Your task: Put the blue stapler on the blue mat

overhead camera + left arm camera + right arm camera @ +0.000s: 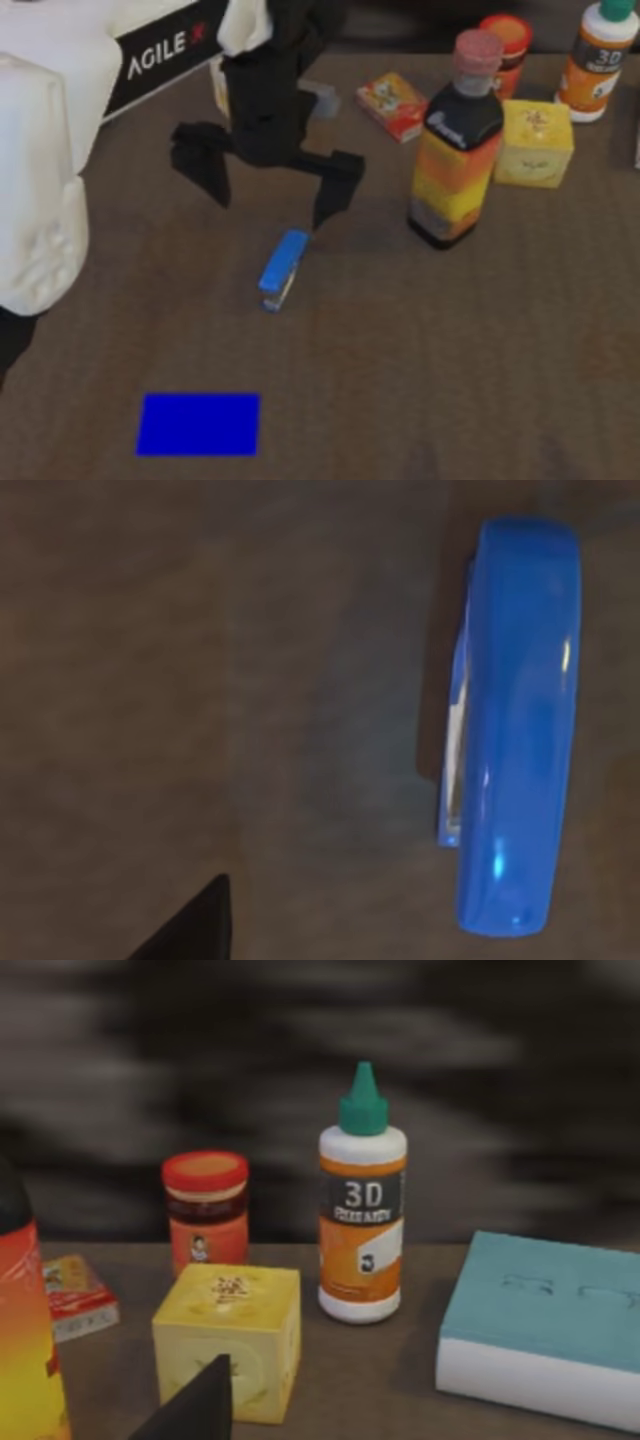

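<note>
The blue stapler point(284, 268) lies flat on the brown table near the middle, its long side running toward the front left. My left gripper point(270, 192) hangs open just behind and above it, nothing between its black fingers. In the left wrist view the stapler point(515, 730) shows its blue top and silver underside, off to one side of a dark fingertip point(200, 925). The blue mat point(198, 423) lies bare at the front left, well apart from the stapler. My right arm is out of the top view; one dark finger point(200, 1405) shows, set wide, holding nothing.
Behind and right of the stapler stand a tall dark bottle with an orange-yellow label point(455, 150), a yellow cube point(535, 143), a red-lidded jar point(505, 45), a glue bottle point(598, 60) and a small red box point(392, 105). A teal-topped block point(545, 1320) lies farther right.
</note>
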You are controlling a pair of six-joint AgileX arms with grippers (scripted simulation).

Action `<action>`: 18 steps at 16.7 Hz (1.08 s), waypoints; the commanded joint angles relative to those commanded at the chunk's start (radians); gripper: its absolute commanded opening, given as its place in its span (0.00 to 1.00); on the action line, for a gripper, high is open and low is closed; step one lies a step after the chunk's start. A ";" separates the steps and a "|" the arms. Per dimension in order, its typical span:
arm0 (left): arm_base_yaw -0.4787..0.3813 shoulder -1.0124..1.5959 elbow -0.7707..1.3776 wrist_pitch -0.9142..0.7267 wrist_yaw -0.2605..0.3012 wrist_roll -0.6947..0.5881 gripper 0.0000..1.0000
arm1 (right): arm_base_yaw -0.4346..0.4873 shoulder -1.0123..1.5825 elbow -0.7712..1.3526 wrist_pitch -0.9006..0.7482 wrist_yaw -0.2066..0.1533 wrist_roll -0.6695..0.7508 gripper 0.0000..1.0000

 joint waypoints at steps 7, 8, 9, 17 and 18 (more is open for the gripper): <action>0.003 0.009 -0.011 0.015 0.000 0.002 1.00 | 0.000 0.000 0.000 0.000 0.000 0.000 1.00; 0.002 0.014 -0.030 0.038 0.000 0.003 1.00 | 0.000 0.000 0.000 0.000 0.000 0.000 1.00; 0.002 0.023 -0.056 0.072 0.000 0.003 1.00 | 0.000 0.000 0.000 0.000 0.000 0.000 1.00; 0.001 0.094 -0.240 0.332 0.001 0.003 1.00 | 0.000 0.000 0.000 0.000 0.000 0.000 1.00; 0.001 0.094 -0.240 0.332 0.001 0.003 1.00 | 0.000 0.000 0.000 0.000 0.000 0.000 1.00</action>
